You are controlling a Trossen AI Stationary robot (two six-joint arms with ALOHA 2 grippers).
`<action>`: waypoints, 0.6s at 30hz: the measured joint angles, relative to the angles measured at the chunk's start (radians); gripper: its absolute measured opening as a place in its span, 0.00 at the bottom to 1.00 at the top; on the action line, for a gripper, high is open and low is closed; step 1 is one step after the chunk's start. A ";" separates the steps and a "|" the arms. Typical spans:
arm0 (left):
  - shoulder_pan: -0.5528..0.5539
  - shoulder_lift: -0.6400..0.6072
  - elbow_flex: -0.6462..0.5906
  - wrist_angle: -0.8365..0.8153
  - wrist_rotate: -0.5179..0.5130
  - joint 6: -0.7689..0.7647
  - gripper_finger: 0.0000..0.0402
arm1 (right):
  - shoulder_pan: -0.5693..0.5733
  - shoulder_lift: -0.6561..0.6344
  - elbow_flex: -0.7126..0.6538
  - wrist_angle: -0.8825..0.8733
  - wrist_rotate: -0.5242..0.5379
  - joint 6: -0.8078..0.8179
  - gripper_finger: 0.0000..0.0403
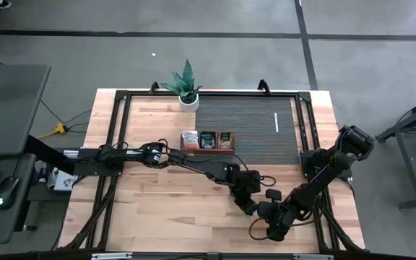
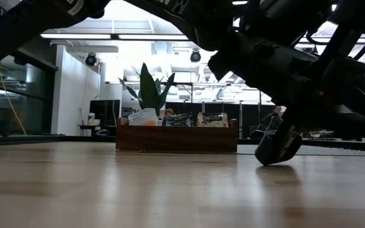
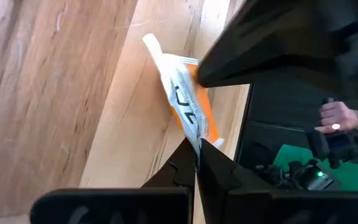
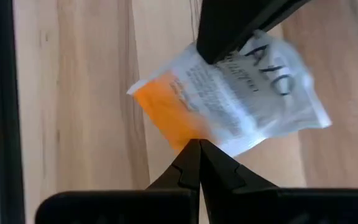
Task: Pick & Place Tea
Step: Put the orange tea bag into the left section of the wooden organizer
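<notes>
One white-and-orange tea sachet (image 4: 229, 99) sits between both grippers over the near right part of the table; the arms hide it in the high view. My left gripper (image 3: 197, 146) reaches in from the left and is shut on one edge. My right gripper (image 4: 199, 143) comes from the right and is shut on the opposite edge. The brown wooden tray (image 1: 206, 149) stands mid-table with more sachets (image 1: 206, 138) upright in its compartments. In the low view a dark fingertip (image 2: 276, 151) hangs just above the wood. My left gripper pinches the sachet's white edge (image 3: 197, 138) between its two fingers, the sachet standing away from the fingertips. My right gripper pinches the sachet's orange edge (image 4: 191, 134) between its two fingers, across from the left gripper's fingers (image 4: 229, 31) on the far edge. The sachet spans the two holds.
A potted plant (image 1: 186, 88) stands at the far edge beside a dark ribbed mat (image 1: 248, 126). Bare wood (image 1: 157, 202) lies left of the grippers. Past the table edge a person's hand (image 3: 335, 118) shows in the left wrist view.
</notes>
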 joint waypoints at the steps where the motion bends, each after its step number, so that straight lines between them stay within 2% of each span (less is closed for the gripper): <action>1: 0.000 0.000 0.000 0.000 -0.001 0.001 0.00 | 0.000 -0.016 0.000 -0.010 0.002 0.000 0.00; 6: 0.000 0.000 0.000 -0.002 0.001 0.012 0.00 | -0.005 -0.127 0.000 -0.120 0.051 0.064 0.00; 11: 0.007 -0.001 -0.001 -0.006 0.006 0.063 0.00 | -0.005 -0.262 0.000 -0.292 0.094 0.246 0.00; 18: 0.042 -0.051 -0.008 -0.126 -0.003 0.250 0.00 | 0.016 -0.399 0.001 -0.416 0.152 0.401 0.00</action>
